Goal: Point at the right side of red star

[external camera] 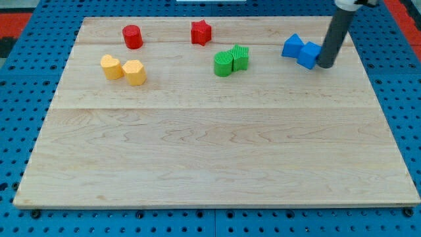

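The red star (201, 32) sits at the frame's upper middle; my tip (325, 66) stands far to its right, touching, or all but touching, the right-hand blue block (308, 55). So the move runs leftward, above the green blocks (231, 60). The tool is a plain rod holding nothing. Blocks look matte, on a pale, grained wood tabletop (210, 151).

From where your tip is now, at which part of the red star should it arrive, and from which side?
No gripping here: my tip can only touch or point. Aim for the red star's right-hand edge, coming from the view's right. My tip now stands against the right blue block, far right of the star. The green blocks sit lower, so a path along the view's top looks open.
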Robot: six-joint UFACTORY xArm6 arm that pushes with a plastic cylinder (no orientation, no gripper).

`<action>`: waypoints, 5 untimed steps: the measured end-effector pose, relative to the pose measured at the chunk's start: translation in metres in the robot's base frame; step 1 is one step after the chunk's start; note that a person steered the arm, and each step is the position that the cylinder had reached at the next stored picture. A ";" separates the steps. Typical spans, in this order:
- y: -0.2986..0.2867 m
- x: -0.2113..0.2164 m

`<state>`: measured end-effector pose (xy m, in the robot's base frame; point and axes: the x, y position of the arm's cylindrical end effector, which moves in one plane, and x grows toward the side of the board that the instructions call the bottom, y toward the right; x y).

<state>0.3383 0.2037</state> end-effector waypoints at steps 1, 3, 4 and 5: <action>-0.015 0.006; -0.091 -0.025; -0.102 -0.059; -0.137 -0.098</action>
<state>0.2406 0.0665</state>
